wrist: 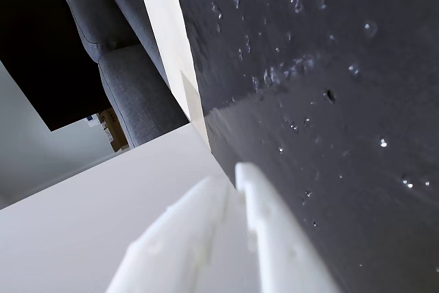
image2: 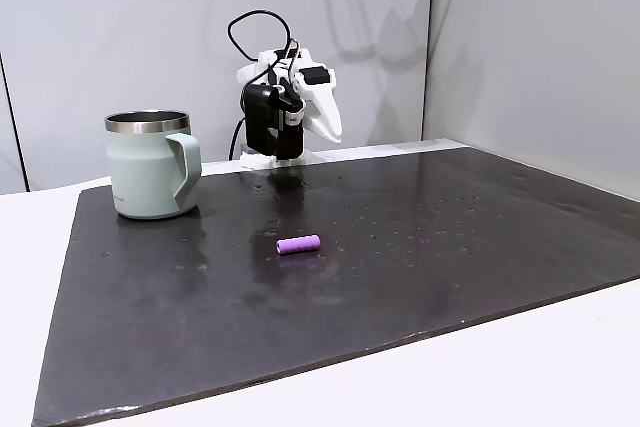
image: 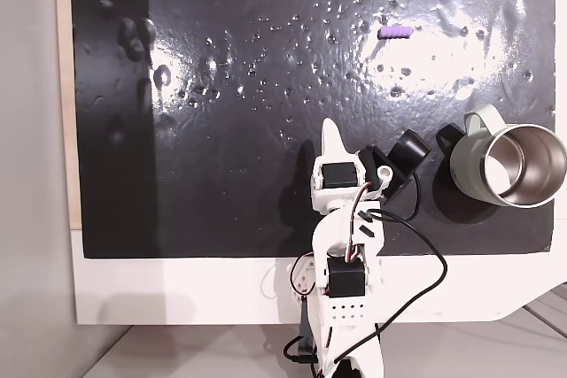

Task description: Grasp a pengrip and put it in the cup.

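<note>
A: Where do we see the pengrip (image: 394, 32)?

B: In a fixed view from above it lies on its side on the black mat (image: 248, 174), toward the top right, among shiny droplet-like bumps (image: 221, 46). In the lower fixed view we find the same purple tube (image2: 298, 244) lying flat near the middle of the mat, nothing touching it.

A: And the cup (image: 509, 165)?

B: It stands upright at the mat's right edge in the view from above, handle pointing left, steel interior showing nothing inside. In the lower fixed view we see the cup (image2: 150, 165) on the left, its handle facing right, well apart from the pengrip.

A: What about the arm?

B: The white arm (image: 345, 254) rises from the bottom of the view from above, folded up over the near edge of the mat, with the gripper (image: 332, 137) pointing upward in the picture. It is well apart from both the pengrip and the cup.

A: Do we know how the fingers (wrist: 264, 221) stand?

B: In the wrist view the two white fingers lie pressed together with nothing between them, above the white bench (wrist: 103, 217) and the mat's edge.
</note>
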`<state>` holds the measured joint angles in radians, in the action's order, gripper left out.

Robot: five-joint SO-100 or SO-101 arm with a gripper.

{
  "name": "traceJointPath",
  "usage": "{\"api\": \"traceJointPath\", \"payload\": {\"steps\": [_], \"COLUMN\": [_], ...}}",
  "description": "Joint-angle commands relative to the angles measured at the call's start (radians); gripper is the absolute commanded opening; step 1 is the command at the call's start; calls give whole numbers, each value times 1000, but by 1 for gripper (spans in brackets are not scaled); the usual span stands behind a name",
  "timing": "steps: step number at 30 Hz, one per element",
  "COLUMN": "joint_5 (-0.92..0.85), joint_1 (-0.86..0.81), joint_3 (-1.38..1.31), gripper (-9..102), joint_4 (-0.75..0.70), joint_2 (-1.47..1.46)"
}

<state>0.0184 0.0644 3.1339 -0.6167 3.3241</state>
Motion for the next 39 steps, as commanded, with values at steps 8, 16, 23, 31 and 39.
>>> {"api": "traceJointPath", "payload": {"steps": [8,16,23,31,39], "joint_5": [20,-26,-37,18,-14], "joint_1": [-3,5,40,9,-18], "joint_3": [55,49,-149,-792,-1281], "gripper": [0,0,0,0,0], "joint_4": [-15,-14,-31,-227,-495], "joint_2": [14,14,-69,-627,-913]}}
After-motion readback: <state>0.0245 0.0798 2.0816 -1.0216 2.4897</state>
